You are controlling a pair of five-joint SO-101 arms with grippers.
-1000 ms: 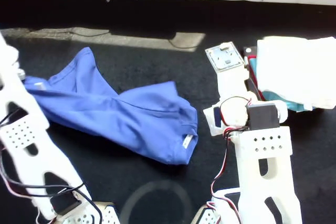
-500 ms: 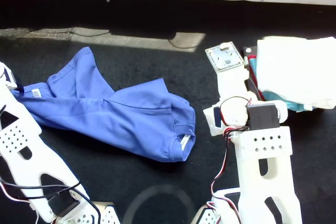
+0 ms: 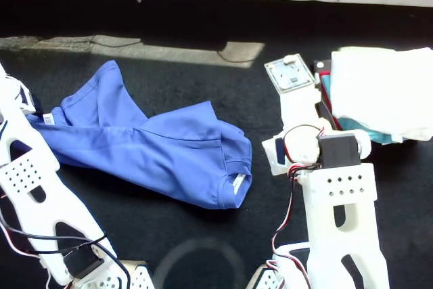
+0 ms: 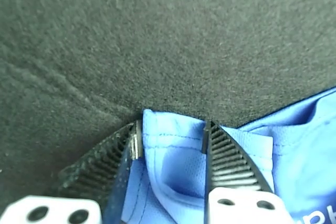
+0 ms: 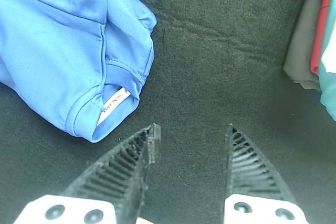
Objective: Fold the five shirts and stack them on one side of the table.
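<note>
Black table [image 3: 203, 25], shirt edge [image 4: 167, 130] in left claw [image 4: 172, 128]

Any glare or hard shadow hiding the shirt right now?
High view: a sunlit strip crosses the far table, the white stack top glares, the shirt lies evenly lit. Left wrist view: the left gripper shades the fabric. Right wrist view: even light, no glare.

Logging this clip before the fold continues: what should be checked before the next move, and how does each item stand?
1. Left gripper closing on blue shirt edge: ok.
2. Right gripper open, empty, above table near collar: ok.
3. Flatness of blue shirt: not ok, bunched.
4. Folded stack apart from blue shirt: ok.
5. Single layer between jaws: cannot tell.
</note>
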